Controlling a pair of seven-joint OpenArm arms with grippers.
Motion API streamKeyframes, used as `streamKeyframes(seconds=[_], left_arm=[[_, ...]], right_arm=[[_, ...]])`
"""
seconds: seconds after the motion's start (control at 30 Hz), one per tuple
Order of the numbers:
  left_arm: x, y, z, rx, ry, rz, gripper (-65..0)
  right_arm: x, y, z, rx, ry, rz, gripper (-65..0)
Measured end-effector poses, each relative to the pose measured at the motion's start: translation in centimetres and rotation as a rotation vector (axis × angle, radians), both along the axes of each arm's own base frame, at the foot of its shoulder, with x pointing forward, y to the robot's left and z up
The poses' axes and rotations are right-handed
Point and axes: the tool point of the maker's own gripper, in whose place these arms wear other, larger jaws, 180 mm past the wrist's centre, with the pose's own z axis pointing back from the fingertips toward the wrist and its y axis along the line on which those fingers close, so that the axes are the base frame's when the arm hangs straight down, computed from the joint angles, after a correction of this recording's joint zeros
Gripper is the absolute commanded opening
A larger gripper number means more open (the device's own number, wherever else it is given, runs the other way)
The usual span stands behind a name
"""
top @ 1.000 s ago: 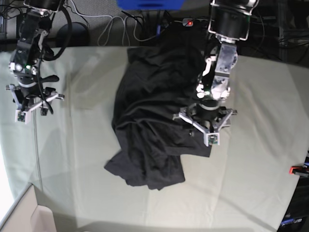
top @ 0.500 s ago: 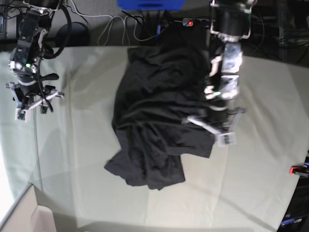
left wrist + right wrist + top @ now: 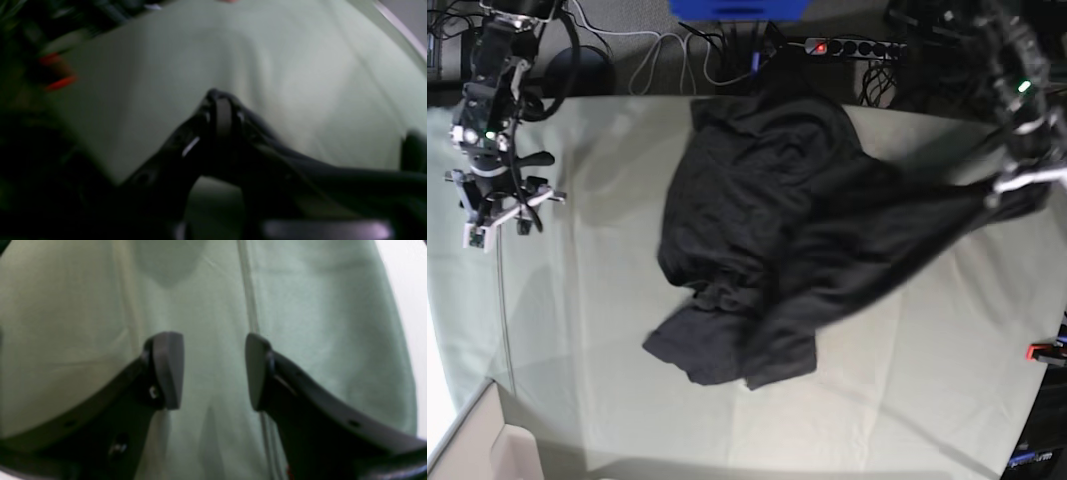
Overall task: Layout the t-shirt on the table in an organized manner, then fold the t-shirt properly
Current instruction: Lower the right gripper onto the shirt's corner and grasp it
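Note:
The black t-shirt (image 3: pixel 757 250) lies crumpled in the middle of the table (image 3: pixel 607 330), with one part pulled out in a long taut band to the right. At the end of that band, near the table's right edge, my left gripper (image 3: pixel 1017 188) is shut on the t-shirt. In the blurred left wrist view its fingertips (image 3: pixel 222 106) meet above the pale cloth, and the dark fabric is hard to tell from the fingers there. My right gripper (image 3: pixel 497 215) hangs open at the far left, away from the t-shirt. Only bare table cloth (image 3: pixel 83 290) shows between its fingers (image 3: pixel 168 370).
A red clamp (image 3: pixel 1042 352) sits at the table's right edge. A power strip (image 3: pixel 847 45), cables and a blue object (image 3: pixel 737 8) lie behind the back edge. A crease in the cloth runs down the left side (image 3: pixel 502 320).
My left gripper has closed on the t-shirt's right side and swung far right and back, stretching that part out across the table. The right arm has hardly moved.

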Motion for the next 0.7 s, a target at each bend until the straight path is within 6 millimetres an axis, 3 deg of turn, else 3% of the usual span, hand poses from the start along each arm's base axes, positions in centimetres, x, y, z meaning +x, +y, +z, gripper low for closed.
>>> streamKeyframes(seconds=[0.17,0.27,0.47,0.6,0.7], left_arm=[[-3.3,4.7,1.2,-0.019,-0.059,0.159,-64.9],[-4.2,6.1,1.2,-0.019,-0.061,0.206,-64.9],[-2.4,6.4,2.3,-0.023,-0.124,0.213,-63.7],[-2.1,6.3,1.7,-0.045,-0.120,0.227,-63.2],[-1.7,6.1,1.1,-0.069,-0.113,0.221,-64.7]], right_arm=[[0.0,0.0,0.0,-0.001,0.001,0.000,-34.7],[0.0,0.0,0.0,-0.001,0.000,0.000,-34.7],[-0.1,0.0,-0.1,0.000,0.003,0.000,-34.5],[-0.6,0.0,-0.4,-0.001,0.014,0.000,-34.4],[-2.0,2.2,-2.3,0.013,0.118,0.071,-34.4]])
